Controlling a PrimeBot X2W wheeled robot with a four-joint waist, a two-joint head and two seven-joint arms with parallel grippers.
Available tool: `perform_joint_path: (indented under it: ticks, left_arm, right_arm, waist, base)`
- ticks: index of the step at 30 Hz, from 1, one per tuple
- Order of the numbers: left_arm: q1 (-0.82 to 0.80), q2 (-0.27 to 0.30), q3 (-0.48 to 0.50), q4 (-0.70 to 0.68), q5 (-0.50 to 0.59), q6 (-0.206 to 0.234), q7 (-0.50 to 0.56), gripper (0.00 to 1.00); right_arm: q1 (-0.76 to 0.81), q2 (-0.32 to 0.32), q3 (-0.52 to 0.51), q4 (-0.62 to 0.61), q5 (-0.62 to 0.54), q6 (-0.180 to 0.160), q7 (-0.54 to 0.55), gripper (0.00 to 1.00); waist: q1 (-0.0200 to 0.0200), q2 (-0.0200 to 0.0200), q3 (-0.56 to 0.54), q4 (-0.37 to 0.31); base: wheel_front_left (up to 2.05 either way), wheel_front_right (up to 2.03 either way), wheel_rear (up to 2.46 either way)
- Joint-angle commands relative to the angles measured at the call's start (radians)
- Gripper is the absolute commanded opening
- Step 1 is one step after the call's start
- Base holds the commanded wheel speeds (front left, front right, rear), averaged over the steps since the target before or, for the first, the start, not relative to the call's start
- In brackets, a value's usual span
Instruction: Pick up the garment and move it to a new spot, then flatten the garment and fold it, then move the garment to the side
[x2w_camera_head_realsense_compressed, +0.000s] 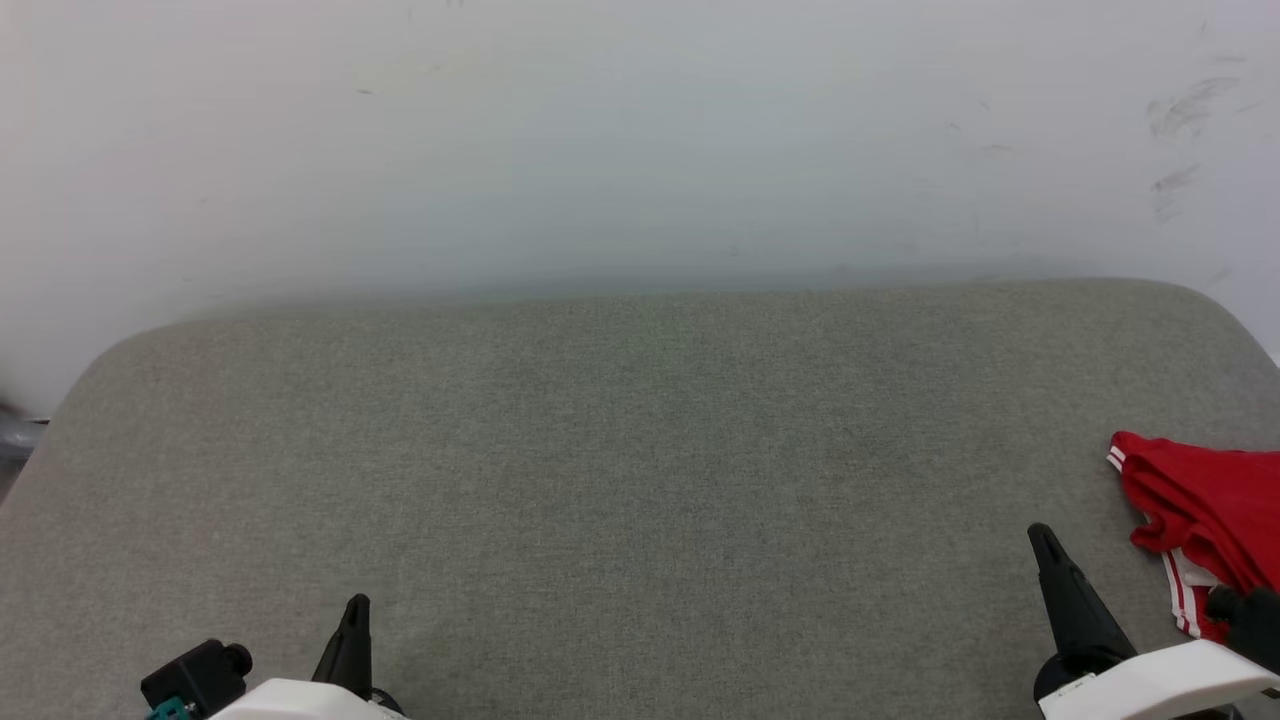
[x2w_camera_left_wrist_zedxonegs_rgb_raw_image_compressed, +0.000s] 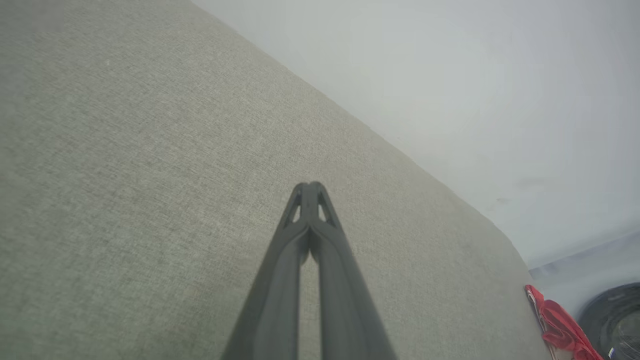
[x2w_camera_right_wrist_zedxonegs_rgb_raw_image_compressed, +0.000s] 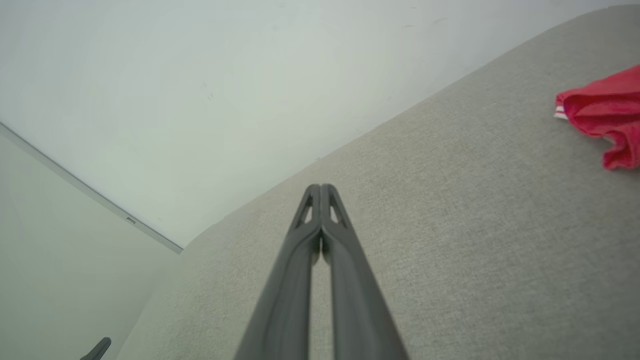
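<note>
Lying crumpled right of the right gripper (x2w_camera_head_realsense_compressed: 1042, 540): red-and-white soft jersey garment (x2w_camera_head_realsense_compressed: 1200, 495); left gripper (x2w_camera_head_realsense_compressed: 357, 606) well apart; both closed, empty.

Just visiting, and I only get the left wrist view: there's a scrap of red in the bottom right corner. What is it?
Observer: The head view shows it is the garment, crumpled red cloth with red-and-white striped trim, at the right edge of the grey fabric surface.
Operator: Is anything holding it?
Observer: No. The right gripper points up just left of it; in the right wrist view its fingers are pressed together with nothing between them.
Operator: How far is my arm from it?
Observer: The left gripper sits at the head view's lower left, with most of the surface's width between them.
</note>
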Motion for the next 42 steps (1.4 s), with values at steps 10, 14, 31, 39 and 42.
perform_joint_path:
  ticks: [10, 14, 31, 39, 42]
  left_arm:
    - [-0.059, -0.019, 0.046, 0.002, -0.146, -0.041, 0.039, 0.00]
    - [-0.068, -0.025, 0.055, 0.004, -0.179, -0.049, 0.049, 0.00]
    - [-0.105, -0.052, 0.102, 0.022, -0.349, -0.094, 0.096, 0.00]
    - [-0.121, -0.066, 0.120, 0.029, -0.420, -0.114, 0.116, 0.00]
    - [-0.126, -0.070, 0.128, 0.031, -0.445, -0.120, 0.123, 0.00]
  right_arm:
    - [-0.064, -0.009, -0.008, 0.033, 0.171, 0.000, 0.003, 0.00]
    - [-0.071, -0.009, -0.009, 0.043, 0.208, 0.000, 0.005, 0.00]
    - [-0.114, -0.009, -0.017, 0.099, 0.405, 0.000, 0.011, 0.00]
    - [-0.130, -0.009, -0.020, 0.122, 0.487, 0.000, 0.015, 0.00]
    - [-0.139, -0.009, -0.022, 0.130, 0.515, 0.000, 0.017, 0.00]
  waist:
    - [0.0000, -0.0001, 0.010, 0.004]
    - [0.0000, -0.0001, 0.013, 0.005]
    - [-0.0001, -0.0001, 0.029, 0.011]
    - [-0.0001, -0.0001, 0.036, 0.014]
    - [-0.0001, -0.0001, 0.039, 0.015]
  base:
    - [0.00, 0.00, 0.00]
    - [0.00, 0.00, 0.00]
    - [0.00, 0.00, 0.00]
    - [0.00, 0.00, 0.00]
    - [0.00, 0.00, 0.00]
